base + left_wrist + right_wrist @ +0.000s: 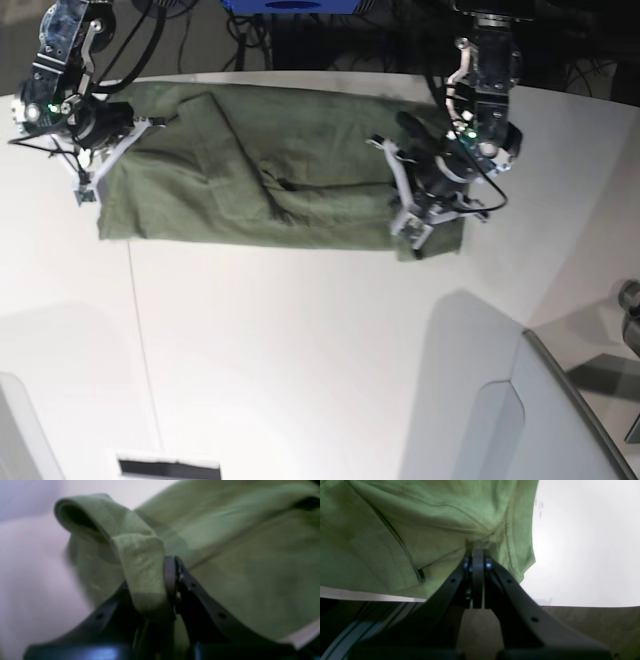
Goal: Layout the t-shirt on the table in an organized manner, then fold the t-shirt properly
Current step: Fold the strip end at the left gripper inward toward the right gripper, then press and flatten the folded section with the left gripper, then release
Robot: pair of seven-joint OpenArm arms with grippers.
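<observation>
Two claws pinch t-shirt (270, 180) on table (300, 350): left claw (160, 580), right claw (477, 555).

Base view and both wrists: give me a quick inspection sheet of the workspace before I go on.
Surface: white table, thin dark seam line, bare in front.
Job's things: olive t-shirt lying as a long band along the far edge, wrinkled.
Clutter: nothing seen.
Grippers: left gripper shut on a raised fold of the t-shirt; right gripper shut on the t-shirt edge.
Cables: dark cables behind the table.
Surroundings: raised panel at one near corner; dark background.
</observation>
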